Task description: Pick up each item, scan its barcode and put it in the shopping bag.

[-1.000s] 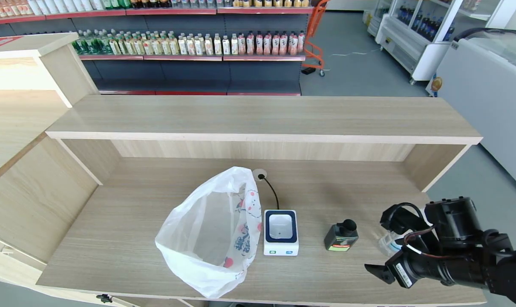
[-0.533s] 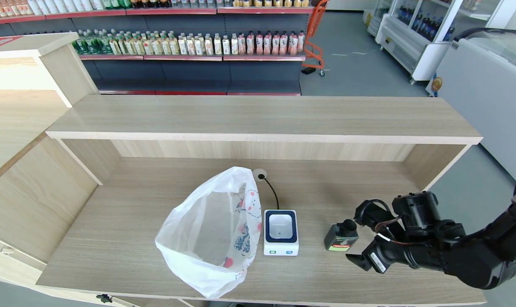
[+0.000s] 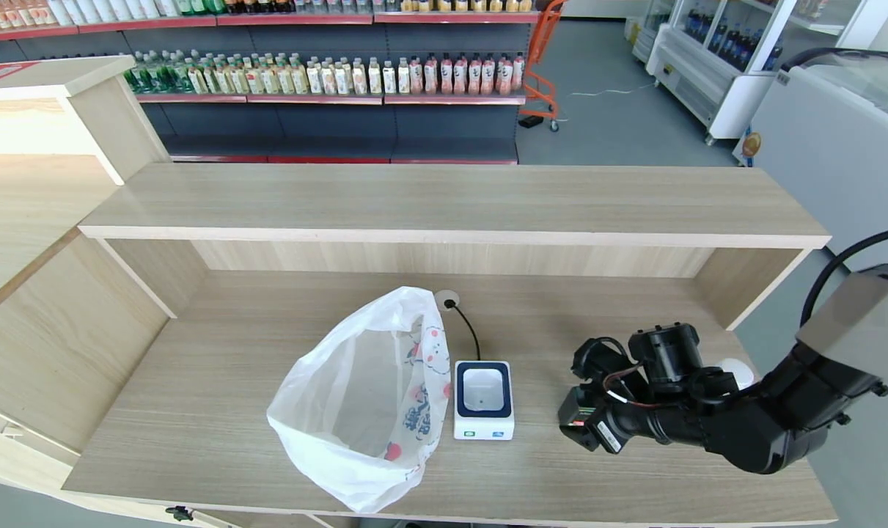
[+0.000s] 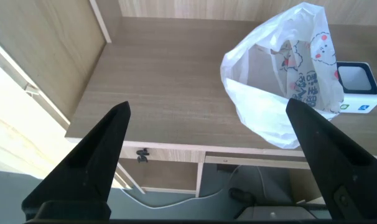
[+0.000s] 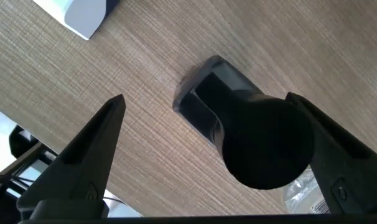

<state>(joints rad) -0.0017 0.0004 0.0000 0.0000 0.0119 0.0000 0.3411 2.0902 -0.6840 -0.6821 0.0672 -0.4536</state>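
Observation:
A small dark bottle [image 5: 229, 106] with a round black cap stands on the counter right of the scanner [image 3: 483, 400]. My right gripper [image 5: 206, 102] is open, one finger on each side of the bottle and not touching it. From the head view, the gripper [image 3: 589, 429] covers most of the bottle [image 3: 570, 411]. The white shopping bag [image 3: 363, 396] stands open left of the scanner. My left gripper [image 4: 208, 107] is open with nothing between its fingers, off the counter's front edge, with the bag [image 4: 282, 81] farther off.
A clear plastic item with a white cap [image 3: 737, 370] lies behind my right arm near the counter's right end. The scanner's cable [image 3: 469, 330] runs back to a hole in the counter. A raised shelf [image 3: 451, 202] spans the back.
My right arm has swept left along the counter, from the right end to over the dark bottle. The bag, scanner and bottle have stayed put.

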